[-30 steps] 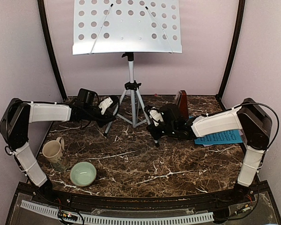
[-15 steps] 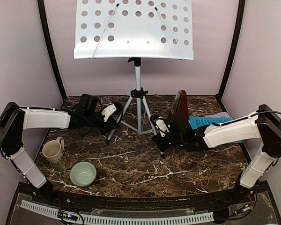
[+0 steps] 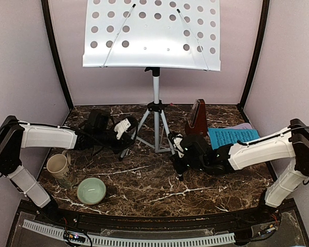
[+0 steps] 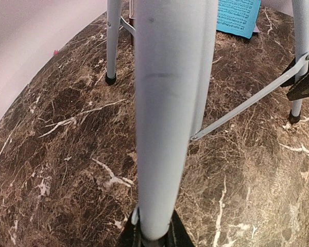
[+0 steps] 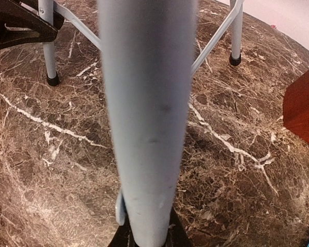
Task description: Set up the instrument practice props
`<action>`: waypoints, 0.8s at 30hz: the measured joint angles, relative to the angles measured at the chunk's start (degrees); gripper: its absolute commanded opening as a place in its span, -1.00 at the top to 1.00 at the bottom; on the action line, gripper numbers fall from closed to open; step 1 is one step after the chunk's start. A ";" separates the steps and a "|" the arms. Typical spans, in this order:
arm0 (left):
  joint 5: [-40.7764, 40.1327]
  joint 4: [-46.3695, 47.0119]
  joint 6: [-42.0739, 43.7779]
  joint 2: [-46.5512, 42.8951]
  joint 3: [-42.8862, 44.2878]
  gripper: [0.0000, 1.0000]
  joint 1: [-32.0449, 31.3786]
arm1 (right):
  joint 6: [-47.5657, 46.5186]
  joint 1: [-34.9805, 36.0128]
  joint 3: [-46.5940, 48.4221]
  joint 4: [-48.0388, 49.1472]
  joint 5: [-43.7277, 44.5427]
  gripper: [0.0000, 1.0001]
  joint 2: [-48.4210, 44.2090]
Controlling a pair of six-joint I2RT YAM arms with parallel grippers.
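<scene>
The silver tripod music stand (image 3: 156, 110) stands at the back centre, its white perforated desk (image 3: 152, 36) high above. My left gripper (image 3: 125, 135) is shut on the stand's left leg, which fills the left wrist view (image 4: 170, 113). My right gripper (image 3: 178, 153) is shut on the right front leg, which fills the right wrist view (image 5: 149, 118). The dark-red pyramid metronome (image 3: 198, 117) stands just right of the tripod. The blue page (image 3: 232, 137) lies flat on the right, over the pink page (image 3: 245, 126).
A beige mug (image 3: 58, 166) and a pale green bowl (image 3: 91, 190) sit at the front left. Dark corner posts and pale walls close in the marble table (image 3: 144, 180) on three sides.
The whole stand has shifted to the right, with both grippers holding its legs and moving with it. My right arm has swung forward over the blue page, whose back part now shows.
</scene>
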 measured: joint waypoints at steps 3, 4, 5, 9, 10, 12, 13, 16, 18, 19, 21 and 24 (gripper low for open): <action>-0.04 0.52 -0.59 -0.70 -0.96 0.75 -0.57 | 0.55 0.61 -0.74 -0.57 0.00 0.79 -1.03; -0.04 0.52 -0.74 -0.87 -1.09 0.64 -0.68 | 0.70 0.74 -0.81 -0.76 0.02 0.66 -1.16; -0.07 0.57 -0.96 -0.98 -1.20 0.57 -0.76 | 0.76 0.81 -0.83 -0.92 0.02 0.55 -1.27; -1.64 -0.74 -4.17 -1.01 -1.62 0.30 -0.63 | 2.47 0.96 -0.83 -2.29 -0.70 0.04 -1.68; -2.23 -1.46 -4.72 -1.01 -1.97 0.22 -0.46 | 2.64 1.14 -0.83 -2.69 -1.11 -0.07 -1.88; -3.15 -2.67 -5.88 -1.01 -2.49 0.08 -0.31 | 3.19 1.55 -0.83 -3.19 -1.77 -0.23 -2.56; -3.65 -3.06 -6.32 -1.01 -2.67 0.03 -0.26 | 3.41 1.73 -0.83 -3.32 -1.95 -0.28 -3.08; -4.31 -4.17 -7.43 -1.53 -2.80 -0.20 -0.15 | 4.09 1.79 -0.85 -3.78 -2.32 -0.54 -5.64; -4.37 -4.61 -8.24 -2.58 -2.80 -0.35 -0.15 | 4.09 1.79 -0.85 -3.96 -2.38 -0.66 -8.09; -4.35 -4.81 -8.61 -3.39 -2.80 -0.41 -0.15 | 3.96 1.79 -0.85 -4.02 -2.32 -0.68 -9.49; -4.48 -4.92 -9.60 -5.70 -2.99 -0.58 -0.15 | 4.00 1.77 -0.83 -4.46 -2.03 -0.71 -12.26; -5.44 -4.07 -11.43 -10.93 -4.70 -0.70 -0.15 | 4.68 0.61 -0.87 -6.32 -1.09 -0.71 -16.04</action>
